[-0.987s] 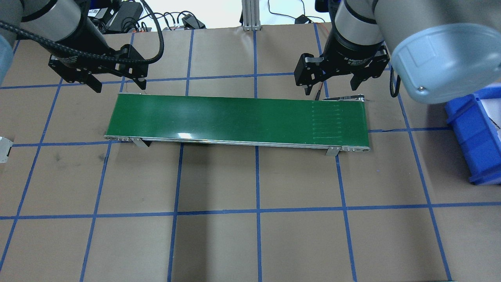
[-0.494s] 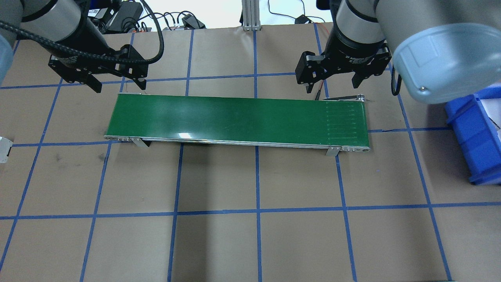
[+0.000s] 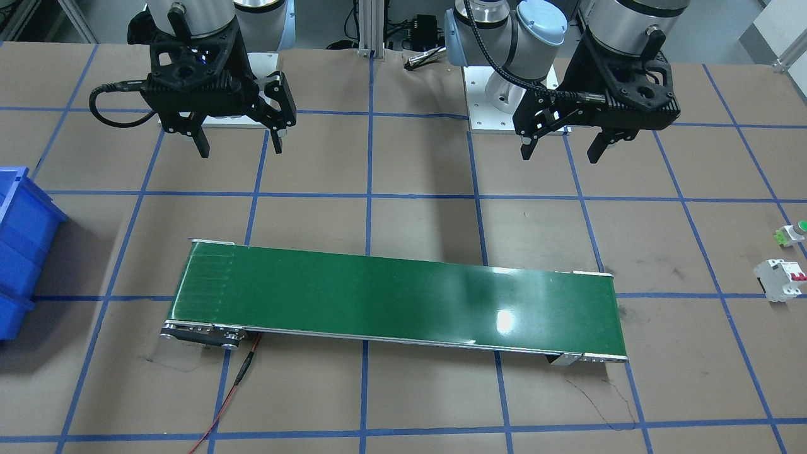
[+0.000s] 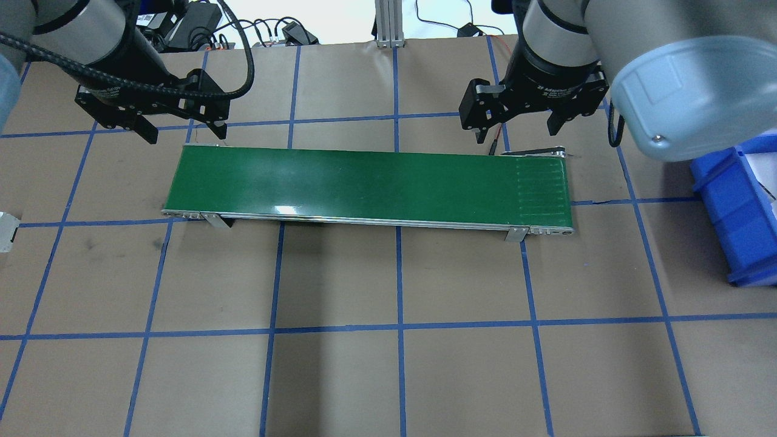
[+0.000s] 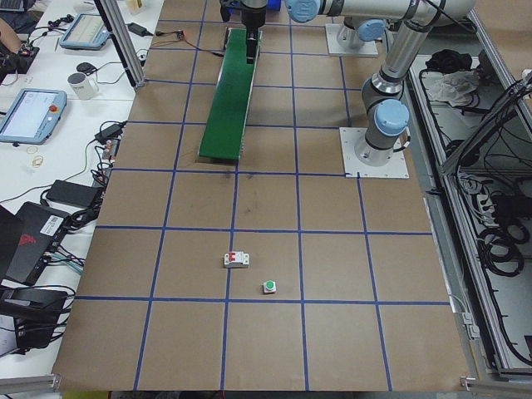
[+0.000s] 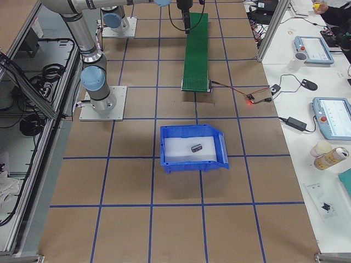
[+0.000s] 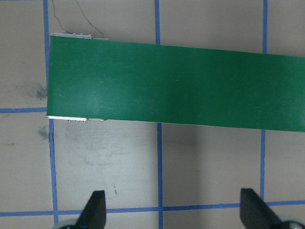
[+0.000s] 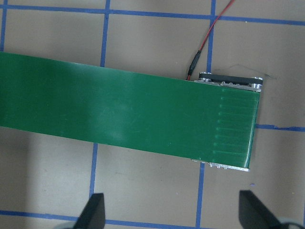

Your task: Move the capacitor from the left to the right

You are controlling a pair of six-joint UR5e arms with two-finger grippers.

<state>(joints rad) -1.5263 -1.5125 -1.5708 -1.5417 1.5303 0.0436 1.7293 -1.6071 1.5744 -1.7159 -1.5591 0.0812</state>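
Note:
The capacitor point(image 6: 197, 148) is a small black cylinder lying on the white liner inside the blue bin point(image 6: 191, 165), seen only in the exterior right view. The green conveyor belt point(image 4: 364, 185) carries nothing. My left gripper point(image 4: 185, 135) is open and empty, hovering behind the belt's left end; it also shows in the front view point(image 3: 561, 153). My right gripper point(image 4: 516, 133) is open and empty behind the belt's right end, also in the front view point(image 3: 239, 150). Both wrist views show wide-apart fingertips point(image 7: 95, 210) point(image 8: 93, 212) over the bare table beside the belt.
A white circuit breaker point(image 3: 782, 280) with red switches and a green-capped push button point(image 3: 791, 233) lie on the table far to my left. The blue bin point(image 4: 734, 206) stands off the belt's right end. A red wire point(image 3: 233, 384) runs from the belt's motor end.
The ribbed seam on the belt has travelled toward the right end. My right gripper has drawn back slightly from the belt. The left gripper has not moved.

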